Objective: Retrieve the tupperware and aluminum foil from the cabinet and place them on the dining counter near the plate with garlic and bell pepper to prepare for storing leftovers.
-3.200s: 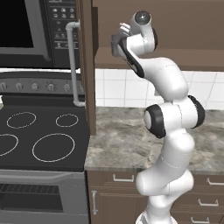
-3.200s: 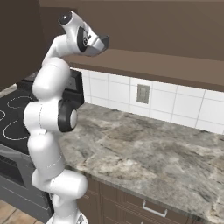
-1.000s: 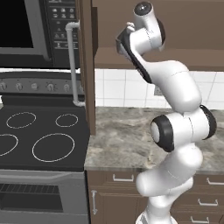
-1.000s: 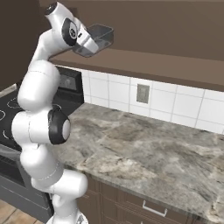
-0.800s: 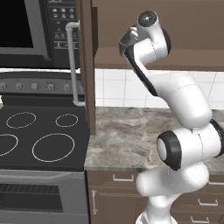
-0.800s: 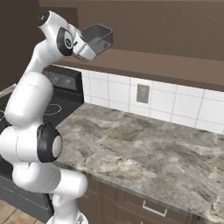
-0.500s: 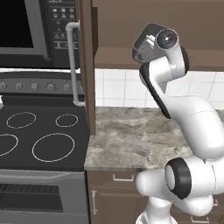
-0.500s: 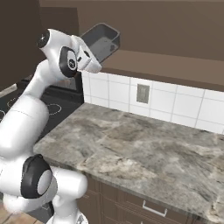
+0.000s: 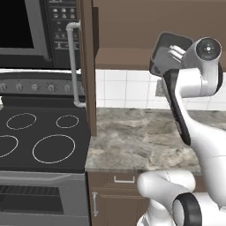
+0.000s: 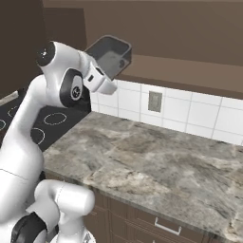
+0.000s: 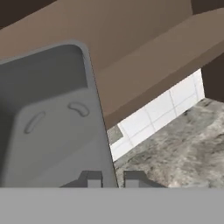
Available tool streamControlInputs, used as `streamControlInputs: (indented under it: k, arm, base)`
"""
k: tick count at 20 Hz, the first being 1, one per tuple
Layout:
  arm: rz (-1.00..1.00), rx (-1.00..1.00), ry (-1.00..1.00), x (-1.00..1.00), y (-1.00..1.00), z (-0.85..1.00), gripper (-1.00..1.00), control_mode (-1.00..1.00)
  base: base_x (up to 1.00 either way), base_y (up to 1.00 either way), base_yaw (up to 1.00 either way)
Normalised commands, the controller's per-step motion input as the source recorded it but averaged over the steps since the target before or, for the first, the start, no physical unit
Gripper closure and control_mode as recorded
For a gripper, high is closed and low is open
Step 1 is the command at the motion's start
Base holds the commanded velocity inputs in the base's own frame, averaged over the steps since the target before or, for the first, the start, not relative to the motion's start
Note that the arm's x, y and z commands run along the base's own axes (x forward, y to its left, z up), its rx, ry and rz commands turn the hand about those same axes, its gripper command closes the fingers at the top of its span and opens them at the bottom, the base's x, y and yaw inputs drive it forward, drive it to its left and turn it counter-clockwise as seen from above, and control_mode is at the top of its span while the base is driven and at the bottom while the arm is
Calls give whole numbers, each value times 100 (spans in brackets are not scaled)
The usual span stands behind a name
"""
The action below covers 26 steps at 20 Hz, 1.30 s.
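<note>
1. One grey tupperware [image 10: 110, 55] is held high in the air, tilted, above the back edge of the marble worktop [image 10: 156, 161], in front of the brown cabinet [image 10: 156, 33].
2. The hand [image 11: 109, 178] is seen clamped tight on the tupperware's rim, one finger on each side of the wall.
3. The stove [image 9: 39, 139] is set against the worktop's left edge, under the microwave [image 9: 35, 31].

Grey see-through tupperware [image 10: 110, 56] is a lidless, empty rectangular tub, tilted on its side up in the air, well above the counter [image 10: 156, 166].
</note>
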Motion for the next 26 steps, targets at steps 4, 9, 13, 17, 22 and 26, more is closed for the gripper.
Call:
streamControlInputs:
  k: [4,9,13,17,22,26]
  arm:
    - [20,-19,32,-100,5,-10,100,-100]
    - [21,-15,23,-100,3,-22,100,-100]
    - [21,-12,24,-100,0,-14,100,-100]
    - [0,0,0,0,0,0,100,100]
    - [0,0,0,0,0,0,100,100]
    - [0,0,0,0,0,0,100,100]
  base:
    - [0,0,0]
    - [0,0,0]
    - [0,0,0]
    - [-100,2,27]
    - [-100,33,46]
    - [-100,83,57]
